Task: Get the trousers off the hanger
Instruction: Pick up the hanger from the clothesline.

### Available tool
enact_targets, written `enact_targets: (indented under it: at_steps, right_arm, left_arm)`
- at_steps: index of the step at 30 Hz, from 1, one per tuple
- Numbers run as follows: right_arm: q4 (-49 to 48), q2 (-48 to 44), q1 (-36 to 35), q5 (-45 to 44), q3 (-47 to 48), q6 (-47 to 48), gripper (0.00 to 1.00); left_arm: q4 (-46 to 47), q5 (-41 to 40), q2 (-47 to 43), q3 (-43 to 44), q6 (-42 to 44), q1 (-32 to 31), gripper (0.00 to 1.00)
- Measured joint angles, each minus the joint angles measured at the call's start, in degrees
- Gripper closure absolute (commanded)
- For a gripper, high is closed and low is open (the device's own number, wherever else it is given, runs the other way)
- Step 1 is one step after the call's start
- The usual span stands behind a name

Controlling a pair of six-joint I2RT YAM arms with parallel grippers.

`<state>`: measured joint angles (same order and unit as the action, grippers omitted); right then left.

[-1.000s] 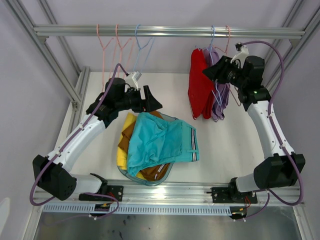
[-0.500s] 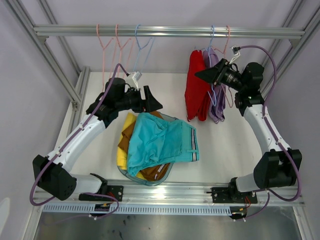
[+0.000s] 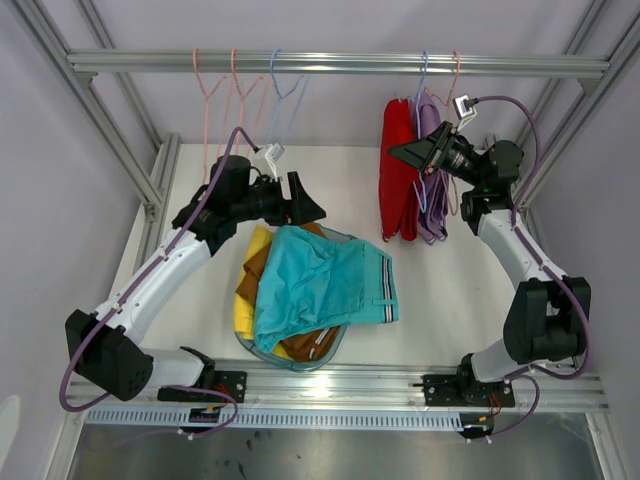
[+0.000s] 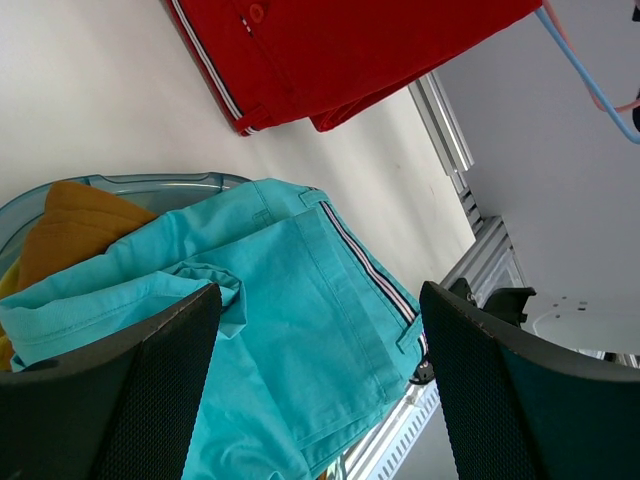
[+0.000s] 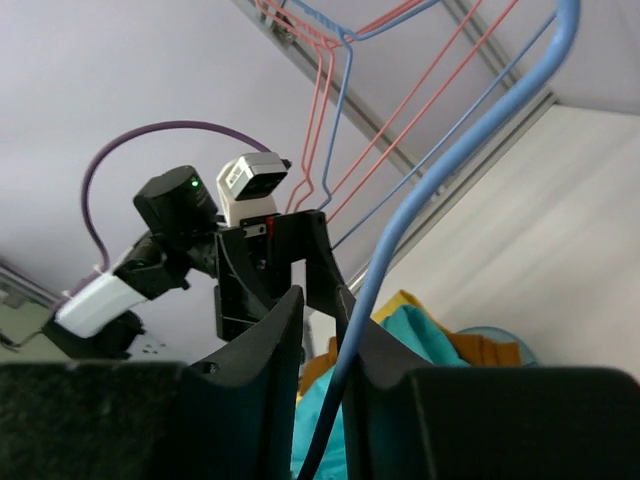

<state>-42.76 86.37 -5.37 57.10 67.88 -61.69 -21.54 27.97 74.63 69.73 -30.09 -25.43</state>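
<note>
Red trousers [image 3: 398, 180] and lilac trousers [image 3: 436, 222] hang from hangers on the rail [image 3: 340, 63] at the right. My right gripper [image 3: 398, 153] reaches in at their top. In the right wrist view the blue hanger [image 5: 450, 170] wire runs down between the jaws of my right gripper [image 5: 320, 300], against the right finger, with a narrow gap left beside it. Teal trousers [image 3: 320, 285] lie on top of brown [image 3: 255, 270] and yellow [image 3: 243, 300] ones in the basket [image 3: 240, 345]. My left gripper [image 4: 318, 300] hovers open and empty above the teal trousers [image 4: 280, 330].
Three bare hangers, two pink [image 3: 205, 90] and one blue [image 3: 285, 85], hang at the rail's left. A pink hanger [image 3: 456, 70] hangs beside the blue one. Frame posts stand at both sides, and a metal rail runs along the near edge.
My right gripper has risen and moved left in among the hanging trousers, and its jaws have narrowed round the blue hanger wire. The red trousers swayed slightly. The left arm has not moved.
</note>
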Motion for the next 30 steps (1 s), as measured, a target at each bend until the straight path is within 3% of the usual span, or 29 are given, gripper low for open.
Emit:
enact_targets:
  at_steps: [6,30]
  right_arm:
    - [-4.11,2.16,0.0,1.29,-0.15,-6.62,1.0]
    - [-9.42,4.31,0.2,0.17,0.28,-6.67,1.0]
  left_arm:
    - [0.02,0.85,0.0,0.0,0.0,0.02,0.15]
    - [0.02,1.25,1.4,0.02,0.0,0.07,0.15]
